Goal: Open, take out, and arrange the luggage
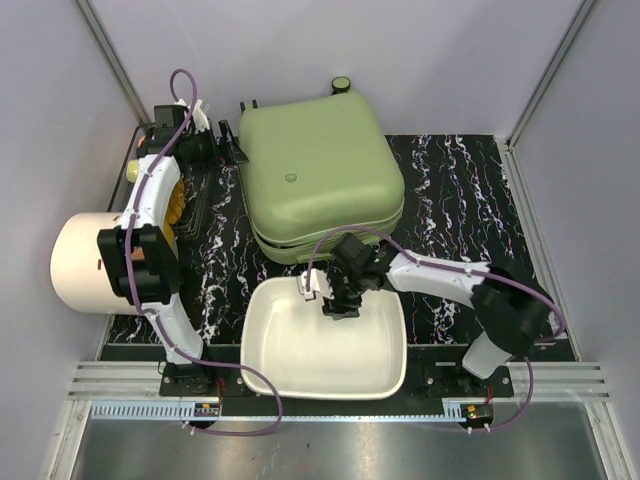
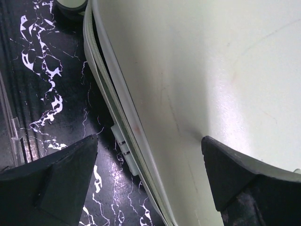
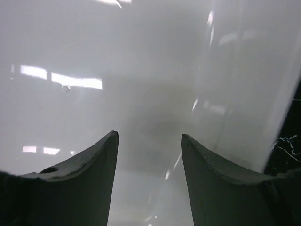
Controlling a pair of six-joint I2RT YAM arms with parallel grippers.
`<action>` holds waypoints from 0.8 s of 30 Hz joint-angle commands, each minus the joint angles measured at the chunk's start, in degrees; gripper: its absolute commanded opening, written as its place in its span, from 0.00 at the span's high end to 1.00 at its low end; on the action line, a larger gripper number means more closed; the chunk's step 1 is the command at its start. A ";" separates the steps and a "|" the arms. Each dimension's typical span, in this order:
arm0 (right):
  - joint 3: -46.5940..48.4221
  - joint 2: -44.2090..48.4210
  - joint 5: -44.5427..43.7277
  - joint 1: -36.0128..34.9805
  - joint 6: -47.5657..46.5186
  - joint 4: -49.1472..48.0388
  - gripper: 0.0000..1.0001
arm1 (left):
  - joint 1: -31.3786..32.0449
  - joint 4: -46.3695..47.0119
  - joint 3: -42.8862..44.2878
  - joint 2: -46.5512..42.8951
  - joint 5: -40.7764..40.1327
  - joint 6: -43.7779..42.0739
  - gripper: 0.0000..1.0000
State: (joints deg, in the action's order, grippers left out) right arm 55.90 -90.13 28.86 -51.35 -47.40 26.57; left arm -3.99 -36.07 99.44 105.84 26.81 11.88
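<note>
Lid down, the green luggage [image 1: 320, 165] lies at the rear of the counter [image 1: 460, 200]. The left pincer [image 1: 228, 145], spread wide, straddles the luggage's left edge. The right pincer [image 1: 338, 303], partly open and empty, hangs over the white bin [image 1: 300, 365] just in front.

It was a lab test cell. Plain grey panels [image 1: 460, 60] enclosed a marbled black mat [image 1: 460, 200] edged by an aluminium rail [image 1: 120, 378].

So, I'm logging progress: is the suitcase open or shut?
Shut. The suitcase lies flat, lid down on its base, no lining showing. Whether the zipper is undone, I cannot tell.
</note>
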 commanded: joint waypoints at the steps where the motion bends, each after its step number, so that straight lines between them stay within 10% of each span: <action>1: 2.10 -7.24 -14.78 -0.24 -2.51 -12.83 0.38 | -1.28 6.26 1.82 2.78 6.54 5.60 0.04; 13: 5.01 4.24 -13.92 1.08 4.05 -8.91 0.26 | 0.56 10.67 7.43 12.80 19.85 6.93 0.04; 24: 16.59 16.48 -3.37 24.26 21.20 -1.44 0.15 | 8.73 11.03 16.13 23.97 25.22 5.52 0.05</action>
State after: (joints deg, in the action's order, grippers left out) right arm 67.66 -74.43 22.65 -32.75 -34.61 22.44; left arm -3.81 -24.71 113.69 123.83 48.27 19.57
